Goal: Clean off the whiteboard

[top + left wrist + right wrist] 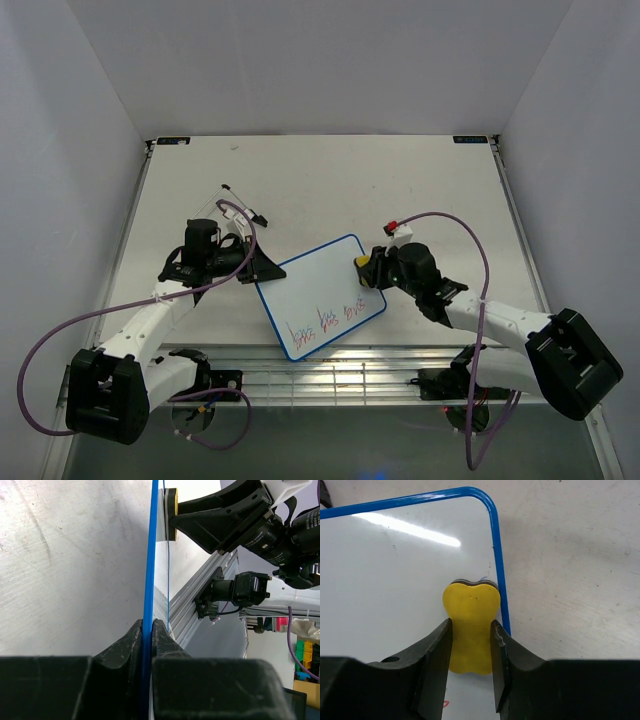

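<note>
The whiteboard is held above the white tabletop, skewed, near the front edge between the two arms. The left gripper [147,628], its arm reaching in low from the side, is pinched tight on the board's blue frame. The right gripper [471,640] clamps a yellow eraser [471,600] against the board's right edge, which its wrist view shows clearly. Red and blue scribbles [322,322] along the near edge are unreadable.

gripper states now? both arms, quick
Left gripper: closed on the whiteboard, pinching its blue frame edge.
Right gripper: closed on the yellow eraser.
</note>
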Tool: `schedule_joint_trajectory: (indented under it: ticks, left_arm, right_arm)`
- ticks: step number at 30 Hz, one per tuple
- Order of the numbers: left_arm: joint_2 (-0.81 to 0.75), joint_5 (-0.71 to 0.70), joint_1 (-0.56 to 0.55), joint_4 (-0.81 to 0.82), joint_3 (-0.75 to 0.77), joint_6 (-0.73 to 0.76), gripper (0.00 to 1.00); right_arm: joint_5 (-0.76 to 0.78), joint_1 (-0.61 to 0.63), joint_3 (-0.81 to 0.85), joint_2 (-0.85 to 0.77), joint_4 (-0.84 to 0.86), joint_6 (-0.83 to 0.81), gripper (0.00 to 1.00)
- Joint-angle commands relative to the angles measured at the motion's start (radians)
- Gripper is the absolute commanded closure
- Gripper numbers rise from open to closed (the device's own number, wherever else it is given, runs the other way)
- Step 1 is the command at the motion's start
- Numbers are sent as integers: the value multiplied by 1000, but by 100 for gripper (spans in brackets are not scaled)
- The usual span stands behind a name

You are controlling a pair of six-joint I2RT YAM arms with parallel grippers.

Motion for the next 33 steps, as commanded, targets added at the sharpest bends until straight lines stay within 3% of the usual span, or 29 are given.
schedule_joint_trajectory:
  ticks: [1, 3, 7, 10, 25, 33]
  left_arm:
    - [-11, -81, -8, -38, 23, 76, 100]
    - [-10, -81, -8, -38, 21, 77, 100]
    - [-4, -72, -9, -40, 21, 77, 100]
    - [-8, -71, -9, -40, 20, 77, 100]
    - [-4, -66, -9, -38, 23, 79, 100]
    - [-4, -71, -9, -40, 24, 79, 100]
  right_arm:
    - [-152, 5, -23, -14, -14, 12, 69]
    - [-160, 11, -37, -19, 10, 25, 69]
    - [-31, -23, -46, -5, -30, 43, 69]
    - [-64, -109, -42, 0, -67, 71, 69]
    - [-194, -103, 222, 125, -84, -7, 69]
    - [-237, -106, 274, 202, -91, -92, 69]
